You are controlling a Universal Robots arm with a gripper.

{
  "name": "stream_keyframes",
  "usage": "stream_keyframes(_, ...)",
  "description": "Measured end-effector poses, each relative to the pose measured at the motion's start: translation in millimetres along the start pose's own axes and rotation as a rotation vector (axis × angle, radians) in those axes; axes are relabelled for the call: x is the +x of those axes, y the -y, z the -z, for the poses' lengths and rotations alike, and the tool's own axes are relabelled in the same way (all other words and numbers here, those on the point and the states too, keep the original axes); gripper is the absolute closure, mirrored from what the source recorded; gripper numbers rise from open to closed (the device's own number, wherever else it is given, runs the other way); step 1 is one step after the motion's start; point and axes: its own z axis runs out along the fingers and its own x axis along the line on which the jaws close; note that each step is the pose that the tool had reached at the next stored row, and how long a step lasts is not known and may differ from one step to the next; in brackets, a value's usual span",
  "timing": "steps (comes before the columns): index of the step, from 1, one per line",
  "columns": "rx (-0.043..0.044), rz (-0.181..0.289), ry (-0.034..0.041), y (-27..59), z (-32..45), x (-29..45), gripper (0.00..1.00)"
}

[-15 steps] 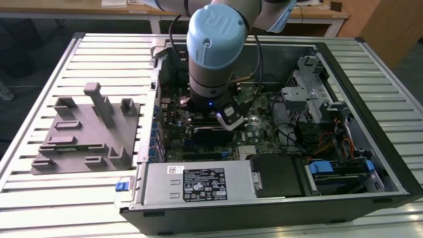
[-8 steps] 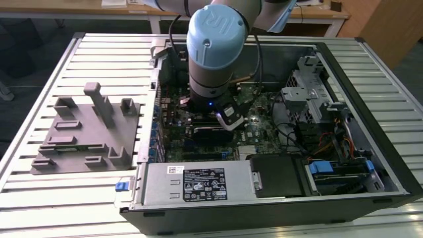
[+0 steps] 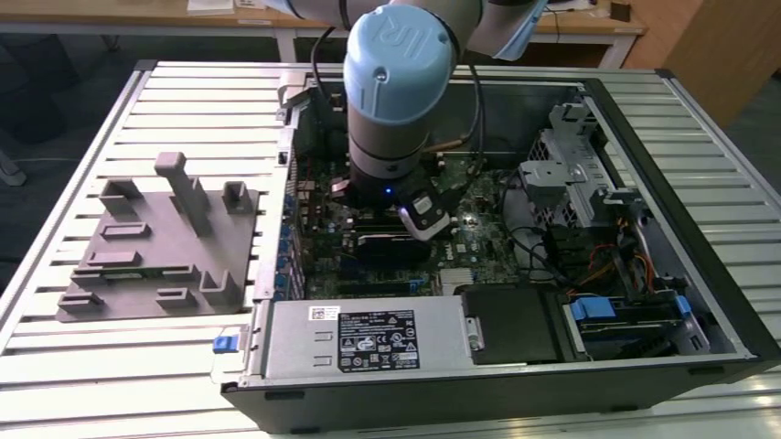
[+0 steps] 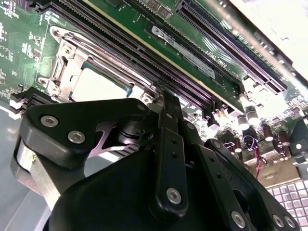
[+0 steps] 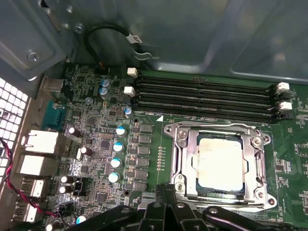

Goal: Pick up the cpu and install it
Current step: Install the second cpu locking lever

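Silvery-white metal, flat and square: the cpu (image 5: 220,163) in the first wrist view lies inside the steel-framed socket (image 5: 185,166) on the green motherboard (image 5: 96,144), seemingly seated level, a thin dark rim around its lid. Black memory slots (image 5: 207,98) run just beside the socket. The gripper (image 5: 166,211) sits close above the socket's near edge, fingers drawn together with nothing between them.

Second wrist view: the cpu (image 4: 98,84) shows again as a pale plate within the socket frame (image 4: 60,55), partly hidden behind the gripper (image 4: 166,113). Fingers (image 4: 169,144) closed on each other, holding nothing.

Exterior view: the arm (image 3: 397,101) reaches down into the open computer case (image 3: 683,174); the gripper (image 3: 422,219) is low over the board. A grey parts fixture (image 3: 159,242) stands on the slatted table (image 3: 49,229), at the exterior view's left.

Handling judgement: light, stiff, smooth-topped, likely slippery. Underside contacts fragile. Best held by opposite edges, kept level, never forced.
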Motion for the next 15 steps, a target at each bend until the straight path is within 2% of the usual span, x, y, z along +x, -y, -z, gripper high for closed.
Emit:
stream_keyframes(3, -0.0001, 0.0, 0.0002, -0.8, 1.9, 0.1, 0.89)
stream_keyframes(15, -0.0001, 0.0, 0.0005, -1.5, -0.4, 0.0, 0.89)
